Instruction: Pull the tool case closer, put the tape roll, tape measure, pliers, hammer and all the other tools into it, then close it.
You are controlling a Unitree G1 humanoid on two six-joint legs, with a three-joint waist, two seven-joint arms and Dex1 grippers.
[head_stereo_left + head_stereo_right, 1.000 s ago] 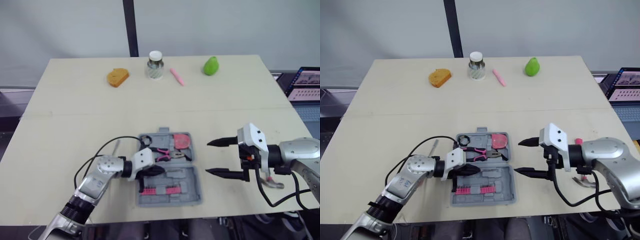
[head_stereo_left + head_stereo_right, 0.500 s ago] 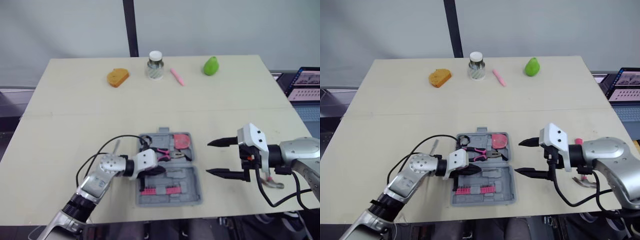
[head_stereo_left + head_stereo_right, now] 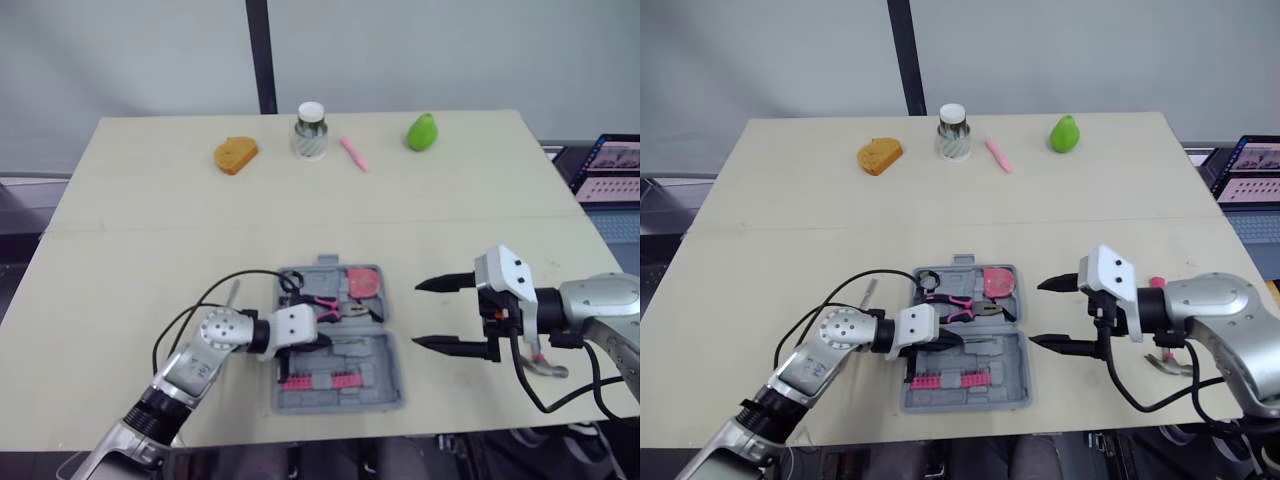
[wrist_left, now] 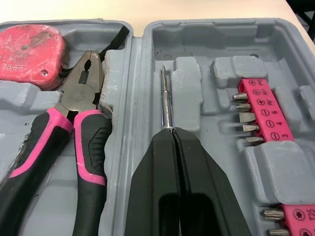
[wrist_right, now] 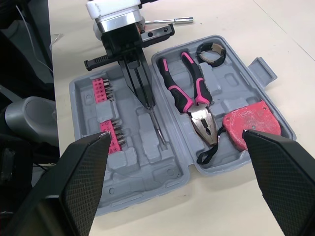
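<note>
Surface: pale wooden tabletop (image 3: 150,200), grey plastic tool case (image 3: 970,385) open near its front edge.
Left gripper (image 4: 172,132): clamped on what seems a slim metal screwdriver (image 4: 166,105), edged slightly further over the case's groove; release looks close.
Right gripper (image 3: 415,315): spread open, unmoved beside the case.

The grey tool case (image 3: 990,365) is laid open on the table (image 3: 790,200) — pink-handled pliers (image 3: 960,304), red tape measure (image 3: 1001,281) and black tape roll (image 3: 928,278) are seated in its far half (a thin screwdriver shaft (image 4: 166,98) in the near).
</note>
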